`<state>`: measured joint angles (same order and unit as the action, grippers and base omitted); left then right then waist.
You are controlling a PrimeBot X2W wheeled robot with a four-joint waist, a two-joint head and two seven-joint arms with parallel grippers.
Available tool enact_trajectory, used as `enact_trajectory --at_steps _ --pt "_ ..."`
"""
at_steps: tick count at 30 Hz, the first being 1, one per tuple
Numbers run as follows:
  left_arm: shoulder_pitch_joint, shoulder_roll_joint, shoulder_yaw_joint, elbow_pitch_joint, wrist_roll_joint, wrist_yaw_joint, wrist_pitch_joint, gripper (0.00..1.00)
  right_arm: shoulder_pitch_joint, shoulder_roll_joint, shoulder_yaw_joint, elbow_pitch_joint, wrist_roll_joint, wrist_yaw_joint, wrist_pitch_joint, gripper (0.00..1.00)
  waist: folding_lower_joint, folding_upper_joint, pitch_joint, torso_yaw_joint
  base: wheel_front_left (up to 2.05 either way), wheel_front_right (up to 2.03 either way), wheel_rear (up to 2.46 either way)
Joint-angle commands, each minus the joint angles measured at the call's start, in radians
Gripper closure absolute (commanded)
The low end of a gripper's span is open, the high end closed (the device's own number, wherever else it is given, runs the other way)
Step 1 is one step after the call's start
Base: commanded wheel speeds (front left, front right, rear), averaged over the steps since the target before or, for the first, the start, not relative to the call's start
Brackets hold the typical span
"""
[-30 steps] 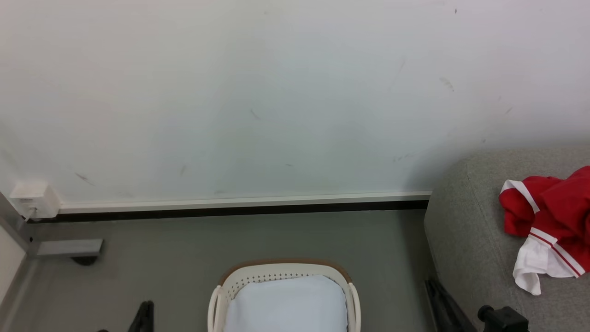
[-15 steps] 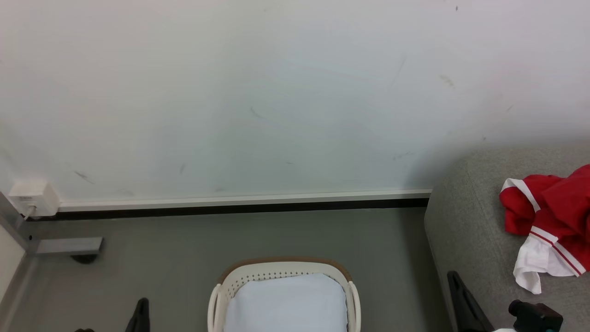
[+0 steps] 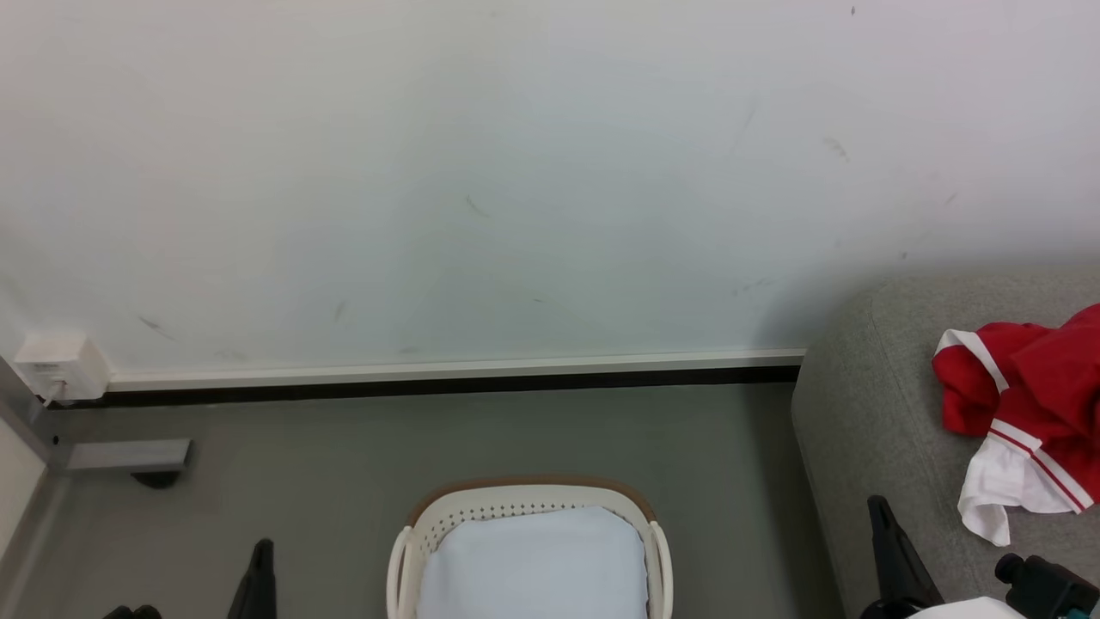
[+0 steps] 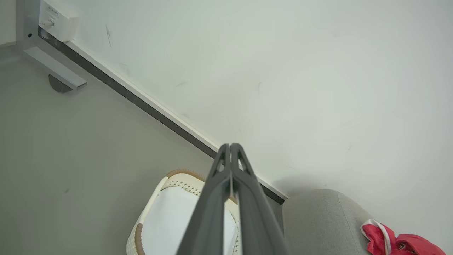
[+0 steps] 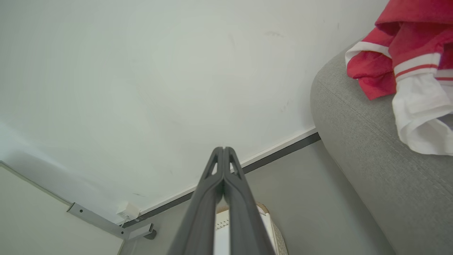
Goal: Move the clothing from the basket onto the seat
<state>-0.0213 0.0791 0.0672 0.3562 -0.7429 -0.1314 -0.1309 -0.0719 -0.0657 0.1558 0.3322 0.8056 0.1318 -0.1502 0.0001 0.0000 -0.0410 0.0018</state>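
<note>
Both jaw pairs were shut, empty. L to R: left gripper (image 3: 259,567) stood beside basket (image 3: 404,550), white lining cloth (image 3: 533,563) inside; right gripper (image 3: 887,542) stood at sofa (image 3: 859,413) edge; red clothing (image 3: 1023,387) lay crumpled on sofa, up-right of R jaws, R arm nearer.

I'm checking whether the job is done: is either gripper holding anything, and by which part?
Nothing is held. The left gripper and right gripper have jaws shut on air; the clothing lies loose on the seat.

Bright, even light, soft shadow on the wall (image 3: 799,301); wrist views bow at edges
</note>
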Motion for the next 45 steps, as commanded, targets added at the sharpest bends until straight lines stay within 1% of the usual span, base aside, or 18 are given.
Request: enact_trajectory --at_steps 1,20,45 --pt "-0.027 0.004 0.008 -0.018 -0.041 0.0 0.01 1.0 -0.023 -0.008 -0.011 -0.019 0.036 -0.001 0.007 1.0 -0.0001 0.0 0.001 0.0 0.0 0.0 0.0" --pt "-0.046 -0.005 0.019 -0.045 -0.273 0.001 0.076 1.0 -0.028 -0.013 -0.07 -0.041 0.262 -0.001 0.067 1.0 -0.0001 0.0 0.009 0.0 0.0 0.0 0.0" --pt "-0.066 -0.015 0.032 -0.072 -0.511 0.001 0.144 1.0 -0.035 -0.014 -0.135 -0.062 0.491 -0.001 0.134 1.0 -0.0001 0.0 0.021 -0.001 0.0 0.0 0.0"
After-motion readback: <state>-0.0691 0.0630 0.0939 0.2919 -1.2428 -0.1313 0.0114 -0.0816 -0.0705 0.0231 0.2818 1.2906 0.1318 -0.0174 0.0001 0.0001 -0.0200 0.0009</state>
